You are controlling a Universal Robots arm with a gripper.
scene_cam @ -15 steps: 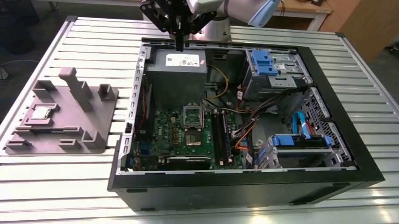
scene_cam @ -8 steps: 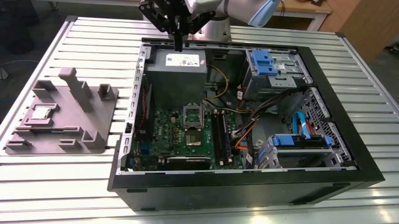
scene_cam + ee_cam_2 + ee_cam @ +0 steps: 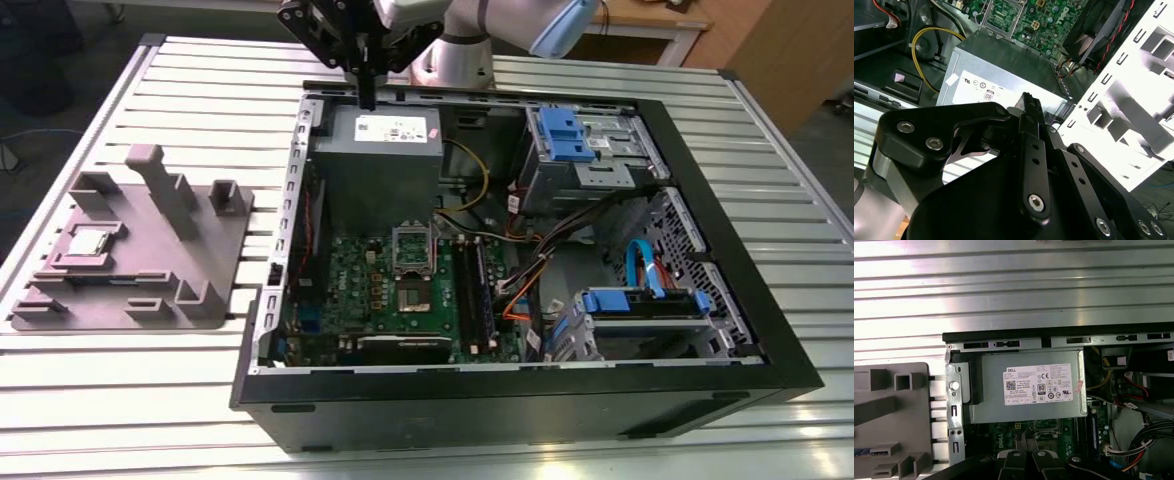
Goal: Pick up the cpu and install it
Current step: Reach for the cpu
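Slatted surface [image 3: 200, 80] carries the PC case [image 3: 534, 385] on its side, open face up, so the board is reachable from above. Power supply [image 3: 380, 150] fills the far corner. Grey fixture [image 3: 147, 300] sits outside the case at the exterior view's left. Pincer [image 3: 364, 100] hangs over the power supply, closed on nothing. The cpu [image 3: 87, 243] lies flat in the fixture, well apart from it, presumably staged for a top-down grab.

Robot lab, slatted bench [image 3: 120, 400], open computer [image 3: 507, 405]

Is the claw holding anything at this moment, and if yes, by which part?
Nothing is held. The claw hangs shut and empty above the power supply; the cpu lies in the grey fixture, apart from it.
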